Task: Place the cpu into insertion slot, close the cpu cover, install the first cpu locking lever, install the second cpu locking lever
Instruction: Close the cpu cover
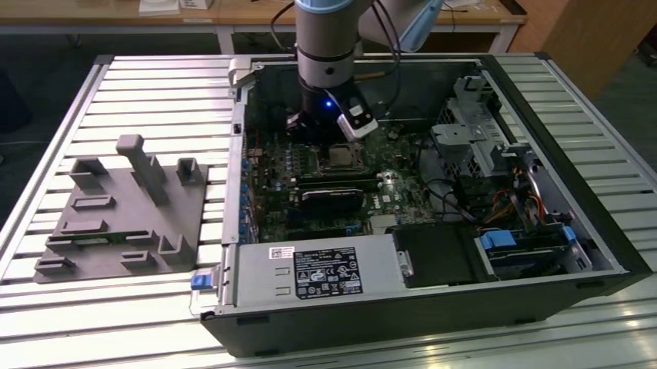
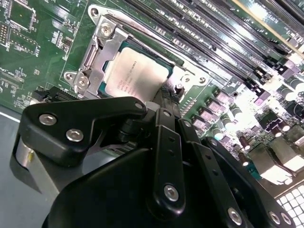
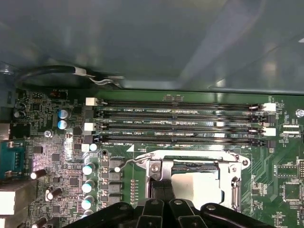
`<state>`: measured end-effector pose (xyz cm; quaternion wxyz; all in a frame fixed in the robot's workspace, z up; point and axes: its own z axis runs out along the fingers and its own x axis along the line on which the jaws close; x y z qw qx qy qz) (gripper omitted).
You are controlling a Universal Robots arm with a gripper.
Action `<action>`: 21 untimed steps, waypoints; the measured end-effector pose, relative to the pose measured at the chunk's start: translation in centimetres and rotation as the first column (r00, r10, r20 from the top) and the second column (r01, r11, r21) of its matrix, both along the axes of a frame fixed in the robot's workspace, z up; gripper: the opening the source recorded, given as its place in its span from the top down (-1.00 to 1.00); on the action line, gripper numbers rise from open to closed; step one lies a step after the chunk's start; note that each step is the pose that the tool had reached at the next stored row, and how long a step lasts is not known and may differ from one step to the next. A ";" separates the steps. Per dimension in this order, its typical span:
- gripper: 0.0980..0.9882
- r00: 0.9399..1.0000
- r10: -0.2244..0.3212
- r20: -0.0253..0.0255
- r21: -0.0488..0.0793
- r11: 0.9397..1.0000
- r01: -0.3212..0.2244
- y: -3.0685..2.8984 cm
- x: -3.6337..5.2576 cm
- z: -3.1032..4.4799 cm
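Note:
The cpu (image 2: 137, 78) lies flat in the insertion slot (image 1: 339, 159), its dull grey face showing through the window of the silvery cpu cover (image 2: 95, 52), which lies down around it. In the first wrist view the cpu (image 3: 194, 183) and cover (image 3: 161, 168) sit just past my black finger links. A thin wire lever (image 3: 127, 164) sticks out from the socket's corner with its hooked end off to the side. My gripper (image 2: 166, 97) hangs low over the socket's edge, fingers together. In the exterior view the gripper (image 1: 328, 138) is inside the case, right above the socket.
Several long memory slots (image 3: 175, 123) run beside the socket. A black card (image 1: 331, 198) stands just in front of it. Drive cages and cables (image 1: 482, 146) fill the exterior view's right. The case walls (image 1: 238, 154) close in around. A grey fixture (image 1: 123, 207) sits on the slatted table.

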<state>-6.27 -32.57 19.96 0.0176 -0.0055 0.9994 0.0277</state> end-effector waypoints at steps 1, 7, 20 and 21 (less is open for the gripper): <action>0.98 1.000 0.000 0.000 0.000 1.000 0.000 0.00 0.06 0.00; 0.98 1.000 0.000 0.000 0.000 1.000 0.000 0.00 0.39 0.00; 0.98 1.000 0.000 0.000 0.000 1.000 0.000 0.00 0.40 1.45; 0.98 1.000 0.000 0.000 0.000 1.000 0.000 0.00 0.42 1.47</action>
